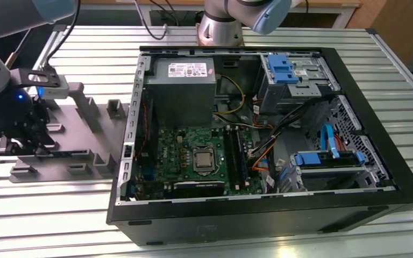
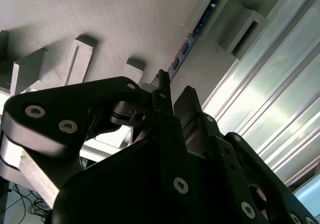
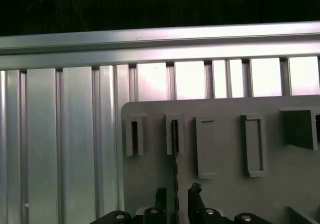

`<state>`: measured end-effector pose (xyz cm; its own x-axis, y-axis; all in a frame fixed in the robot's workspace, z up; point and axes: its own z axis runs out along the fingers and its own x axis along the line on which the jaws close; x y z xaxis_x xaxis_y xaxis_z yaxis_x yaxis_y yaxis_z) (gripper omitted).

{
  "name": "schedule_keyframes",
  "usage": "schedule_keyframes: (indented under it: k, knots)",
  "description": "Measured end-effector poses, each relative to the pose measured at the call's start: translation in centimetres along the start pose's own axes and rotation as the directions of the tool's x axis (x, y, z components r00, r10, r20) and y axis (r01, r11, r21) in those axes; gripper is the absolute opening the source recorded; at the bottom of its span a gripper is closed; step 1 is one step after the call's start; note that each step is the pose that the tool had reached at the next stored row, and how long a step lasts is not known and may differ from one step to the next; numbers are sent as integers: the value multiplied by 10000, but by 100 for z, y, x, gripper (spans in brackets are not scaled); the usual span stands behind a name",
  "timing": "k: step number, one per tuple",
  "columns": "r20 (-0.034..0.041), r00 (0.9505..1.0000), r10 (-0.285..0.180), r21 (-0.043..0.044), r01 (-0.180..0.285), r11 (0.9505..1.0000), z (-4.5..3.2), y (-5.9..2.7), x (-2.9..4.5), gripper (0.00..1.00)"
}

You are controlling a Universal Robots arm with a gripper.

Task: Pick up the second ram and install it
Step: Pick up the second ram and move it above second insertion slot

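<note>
With the fingers (image 3: 194, 190) of the gripper (image 3: 176, 193) spread apart, the memory stick (image 3: 175, 154), standing on edge in the gray holder (image 3: 150, 184) between them, should be centred in the gap and gripped squarely, so that it is not tilted.

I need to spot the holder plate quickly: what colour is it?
Plain gray holder plate, clearest in the first wrist view.
</note>
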<state>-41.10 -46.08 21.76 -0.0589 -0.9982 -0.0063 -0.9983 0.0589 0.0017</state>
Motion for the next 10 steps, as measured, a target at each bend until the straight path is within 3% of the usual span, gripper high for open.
schedule_keyframes:
  k: [10]
  knots:
    - [-1, 10000, -11, 3, 11, 10000, 90, 0, 4, 31]
